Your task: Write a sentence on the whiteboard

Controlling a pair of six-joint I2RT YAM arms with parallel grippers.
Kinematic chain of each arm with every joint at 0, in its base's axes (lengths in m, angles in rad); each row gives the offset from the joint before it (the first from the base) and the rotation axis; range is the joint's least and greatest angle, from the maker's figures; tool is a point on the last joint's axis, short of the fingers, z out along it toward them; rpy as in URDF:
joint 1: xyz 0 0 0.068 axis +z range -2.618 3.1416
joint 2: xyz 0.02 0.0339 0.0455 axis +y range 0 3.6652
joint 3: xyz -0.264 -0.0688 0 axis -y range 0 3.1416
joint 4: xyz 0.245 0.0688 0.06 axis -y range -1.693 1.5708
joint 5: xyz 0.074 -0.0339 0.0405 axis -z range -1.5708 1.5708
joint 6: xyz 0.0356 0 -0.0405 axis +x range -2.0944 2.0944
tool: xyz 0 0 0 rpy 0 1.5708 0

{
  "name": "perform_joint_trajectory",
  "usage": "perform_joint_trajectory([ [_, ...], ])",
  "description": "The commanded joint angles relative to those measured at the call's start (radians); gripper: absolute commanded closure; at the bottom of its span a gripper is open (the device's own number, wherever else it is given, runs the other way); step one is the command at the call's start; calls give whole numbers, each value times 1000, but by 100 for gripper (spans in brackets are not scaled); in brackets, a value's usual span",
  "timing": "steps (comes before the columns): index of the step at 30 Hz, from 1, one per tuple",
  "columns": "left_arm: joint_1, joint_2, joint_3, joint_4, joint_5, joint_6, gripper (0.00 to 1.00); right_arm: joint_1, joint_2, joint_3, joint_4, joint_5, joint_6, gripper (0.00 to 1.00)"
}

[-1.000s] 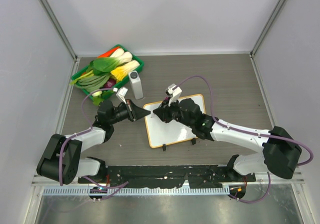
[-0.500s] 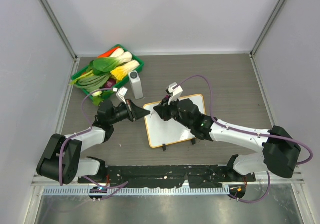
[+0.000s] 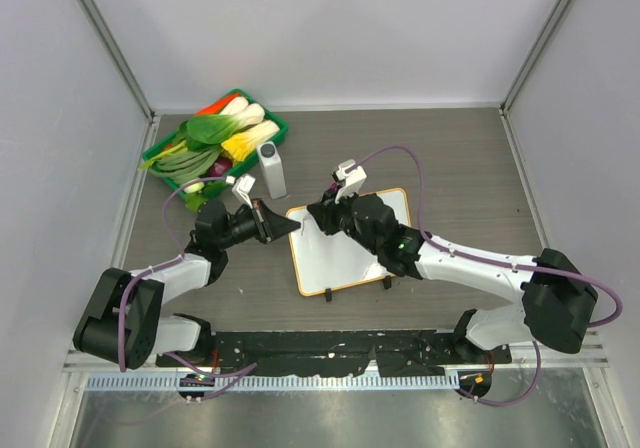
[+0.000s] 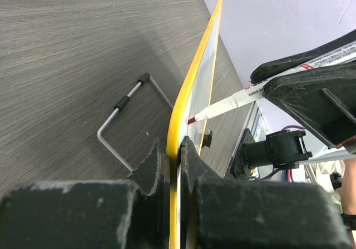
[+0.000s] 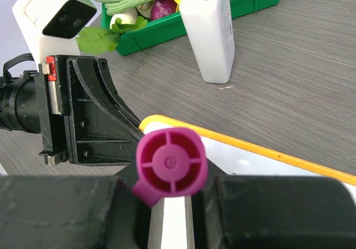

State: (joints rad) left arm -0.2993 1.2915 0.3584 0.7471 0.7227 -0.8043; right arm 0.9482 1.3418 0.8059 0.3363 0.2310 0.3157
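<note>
The whiteboard, white with a thin orange frame, is held up above the table between the arms. My left gripper is shut on its left edge; in the left wrist view the frame runs straight between the fingers of that gripper. My right gripper is shut on a marker with a white barrel. Its tip touches the board near the far left corner. The marker's magenta end cap fills the right wrist view between the jaws of the right gripper. The sentence is not in view; the visible board is plain white.
A green tray of vegetables sits at the far left, with a white bottle standing beside it. Two black clip feet stick out from the board's near edge. A bent wire stand shows under the board. Enclosure walls stand on three sides.
My right gripper has shifted slightly toward the board's far left corner with the marker. The left gripper and the board have stayed still.
</note>
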Motion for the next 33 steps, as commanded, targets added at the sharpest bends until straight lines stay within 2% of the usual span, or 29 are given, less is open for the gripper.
perform_joint_trajectory([
  [1,-4,-4,10,-63,-62,113,100,-6,22,24,-32,67,-30,99],
  [27,-3,-12,11,-81,-68,122,100,0,-46,-116,-120,10,-7,99],
  [33,-6,-9,11,-83,-68,125,100,3,-21,-102,-123,14,-18,99],
])
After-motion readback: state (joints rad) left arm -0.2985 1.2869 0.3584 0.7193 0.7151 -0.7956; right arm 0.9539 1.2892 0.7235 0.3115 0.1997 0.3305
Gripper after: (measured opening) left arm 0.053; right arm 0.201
